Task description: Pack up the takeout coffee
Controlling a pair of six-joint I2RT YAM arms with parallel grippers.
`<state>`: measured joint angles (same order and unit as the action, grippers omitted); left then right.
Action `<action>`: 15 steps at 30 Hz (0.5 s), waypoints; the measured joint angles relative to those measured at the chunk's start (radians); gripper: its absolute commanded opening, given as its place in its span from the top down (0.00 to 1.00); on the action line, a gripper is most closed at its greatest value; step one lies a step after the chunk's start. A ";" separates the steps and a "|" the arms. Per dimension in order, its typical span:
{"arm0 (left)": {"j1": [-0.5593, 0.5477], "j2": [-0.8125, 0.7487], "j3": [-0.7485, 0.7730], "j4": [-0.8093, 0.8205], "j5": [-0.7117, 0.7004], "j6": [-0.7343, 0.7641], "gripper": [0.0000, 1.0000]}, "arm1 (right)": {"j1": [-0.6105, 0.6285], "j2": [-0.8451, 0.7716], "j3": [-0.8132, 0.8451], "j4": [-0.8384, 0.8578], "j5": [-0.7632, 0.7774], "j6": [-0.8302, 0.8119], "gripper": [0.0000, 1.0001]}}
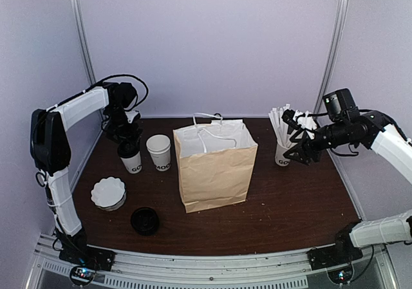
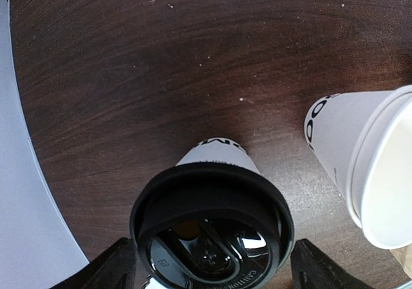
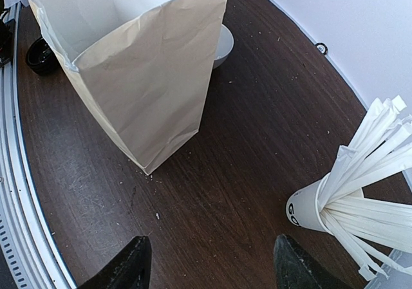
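one takeout coffee (image 1: 131, 158), black lid on, upright on the brown table (image 1: 290, 205) at the back left. just beside a lidless cup (image 1: 159, 152) with the same print, but not touching it. well apart from the paper bag (image 1: 215, 167).

bag standing open in the middle, mouth up, handles flopped over the rim. most likely set like that for dropping a cup in from the top.

left gripper (image 1: 128, 142) right over the coffee, fingers (image 2: 112, 266) spread wide, one on each side of the lid. very near the lid's rim; can't tell whether touching yet. not squeezing, by the look of it. placed that way, probably, to grab the cup around its top and keep it from tipping.

left arm up from its base at the near edge, bent at the elbow, reaching to the back, wrist pointing down onto the cup.

right gripper (image 1: 297, 149) spread too, holding nothing, hanging in the air near the cup of white sticks (image 1: 283, 150) at the back right. probably parked out there to leave room around the bag. right arm reaching in from the right side, bent, wrist tilted down toward the table.

also at the front left: a spare black lid (image 1: 145, 221) and a white frilly dish (image 1: 108, 194), both apart from the coffee.

next, at a guess: squeeze gently, lift straight up, carry over to the bag's mouth. best not to squeeze too hard and crush the paper.
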<state>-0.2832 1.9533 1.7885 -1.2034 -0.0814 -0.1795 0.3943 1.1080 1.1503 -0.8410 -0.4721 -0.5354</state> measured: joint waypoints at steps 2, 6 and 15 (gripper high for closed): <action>0.000 0.001 -0.004 -0.001 0.000 -0.003 0.12 | 0.000 -0.003 -0.004 0.000 0.000 0.000 0.32; 0.000 0.006 -0.010 -0.002 0.000 -0.003 0.13 | 0.000 -0.008 -0.010 0.001 0.000 0.000 0.32; 0.001 0.009 -0.010 -0.005 0.021 -0.005 0.24 | 0.000 -0.010 -0.013 0.000 0.000 0.000 0.32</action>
<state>-0.2821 1.9625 1.7782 -1.2079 -0.0605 -0.1844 0.3939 1.0985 1.1374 -0.8406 -0.4721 -0.5358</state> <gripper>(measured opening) 0.778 0.684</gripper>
